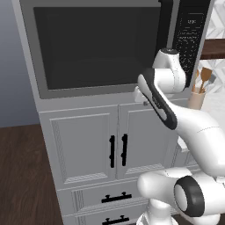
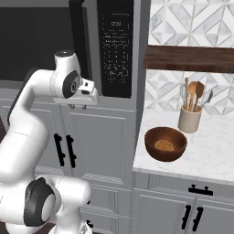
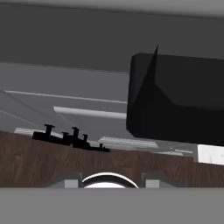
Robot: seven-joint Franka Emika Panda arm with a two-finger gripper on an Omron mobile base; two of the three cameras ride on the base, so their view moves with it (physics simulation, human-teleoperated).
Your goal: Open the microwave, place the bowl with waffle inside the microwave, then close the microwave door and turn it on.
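Observation:
The microwave [image 1: 96,48] is built in above the grey cabinets, its door [image 2: 36,41] closed. The long black bar handle [image 2: 78,41] runs beside the keypad [image 2: 116,50]. My gripper [image 2: 78,106] hangs just below the handle's lower end, pointing down, in front of the microwave's bottom edge. In the hand view the gripper [image 3: 113,180] has its fingertips apart with nothing between them. They look down at the wooden floor, and a black block [image 3: 175,100] sits at the upper right. The reddish-brown bowl with waffle [image 2: 165,144] rests on the counter [image 2: 210,155] to the right.
A beige cup of wooden utensils [image 2: 189,119] stands behind the bowl, under a dark wooden shelf [image 2: 187,58]. Grey cabinet doors [image 1: 83,145] with short black handles [image 1: 117,150] and drawers lie under the microwave. My own arm crosses in front of the cabinet.

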